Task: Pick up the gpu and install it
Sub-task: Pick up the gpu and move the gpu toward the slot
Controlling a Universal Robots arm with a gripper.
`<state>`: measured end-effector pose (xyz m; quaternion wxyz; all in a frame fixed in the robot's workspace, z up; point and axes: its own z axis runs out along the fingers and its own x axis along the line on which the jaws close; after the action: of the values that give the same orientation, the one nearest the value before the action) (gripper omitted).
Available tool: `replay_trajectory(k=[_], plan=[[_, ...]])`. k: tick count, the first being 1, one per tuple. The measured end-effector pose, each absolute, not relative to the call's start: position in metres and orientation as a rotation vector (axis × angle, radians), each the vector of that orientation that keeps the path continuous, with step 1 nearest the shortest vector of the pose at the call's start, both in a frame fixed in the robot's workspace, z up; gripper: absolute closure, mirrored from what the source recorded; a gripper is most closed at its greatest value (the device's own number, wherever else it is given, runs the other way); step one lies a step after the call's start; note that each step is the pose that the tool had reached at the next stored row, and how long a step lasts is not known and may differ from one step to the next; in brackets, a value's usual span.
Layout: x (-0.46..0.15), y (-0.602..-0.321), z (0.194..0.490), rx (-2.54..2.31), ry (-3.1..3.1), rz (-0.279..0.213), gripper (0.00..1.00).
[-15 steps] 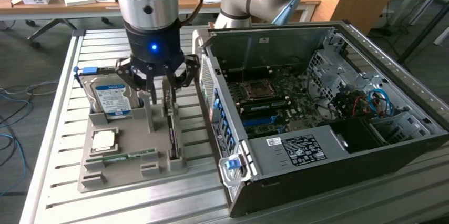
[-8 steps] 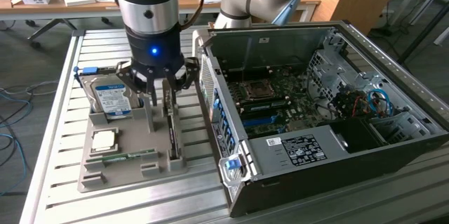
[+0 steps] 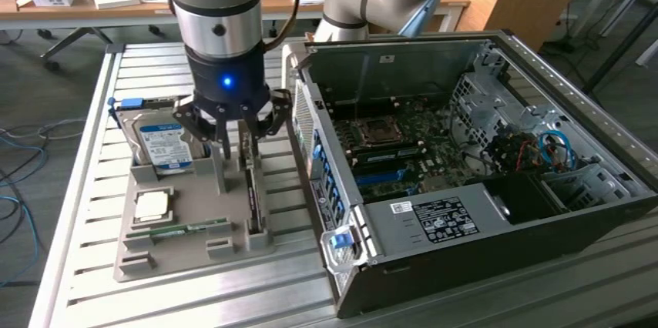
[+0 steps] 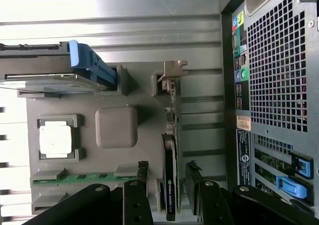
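Gripper [image 4: 167,171], nearest item: jaws apart, one finger on either side of the gpu [image 4: 169,190], poised just over its top edge; contact cannot be told. The gpu stands on edge in a slot of the gray holder tray [image 4: 112,90], between hard drive [image 4: 50,68] and computer case [image 4: 279,60], its long axis crosswise to the jaws' closing line. Appearance: thin dark card seen edge-on, black rounded fan housing on one face, silver bracket at the end farther from the fingers.

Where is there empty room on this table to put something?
Bare table slats lie at the exterior view's left of the grey tray and along its near edge. Crowded: between tray and computer case, where the tool hangs over the gpu.
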<state>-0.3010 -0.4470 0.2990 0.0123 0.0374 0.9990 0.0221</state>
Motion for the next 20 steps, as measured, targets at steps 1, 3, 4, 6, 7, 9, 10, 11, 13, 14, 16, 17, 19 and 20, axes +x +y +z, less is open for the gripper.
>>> replay_trajectory(k=[1,3,4,6,7,9,10,11,13,14,16,17,19,20], plan=[[-0.301,-0.447,0.298,0.117,3.114,0.069,0.57],[-0.301,-0.447,0.295,0.117,3.114,0.069,0.57],[-0.301,-0.447,0.294,0.117,3.114,0.069,0.57],[-0.301,-0.447,0.291,0.117,3.114,0.069,0.57],[-0.301,-0.447,0.29,0.117,3.114,0.069,0.57],[-0.301,-0.447,0.288,0.117,3.114,0.069,0.57],[-0.301,-0.447,0.287,0.117,3.114,0.069,0.57],[-0.301,-0.447,0.285,0.117,3.114,0.069,0.57],[-0.301,-0.447,0.283,0.117,3.114,0.069,0.57],[-0.301,-0.447,0.283,0.117,3.114,0.069,0.57],[-0.301,-0.447,0.283,0.117,3.114,0.069,0.57],[-0.301,-0.447,0.283,0.117,3.114,0.069,0.57],[-0.3,-0.448,0.283,0.117,3.114,0.069,0.57],[-0.299,-0.448,0.283,0.117,3.114,0.069,0.57]])
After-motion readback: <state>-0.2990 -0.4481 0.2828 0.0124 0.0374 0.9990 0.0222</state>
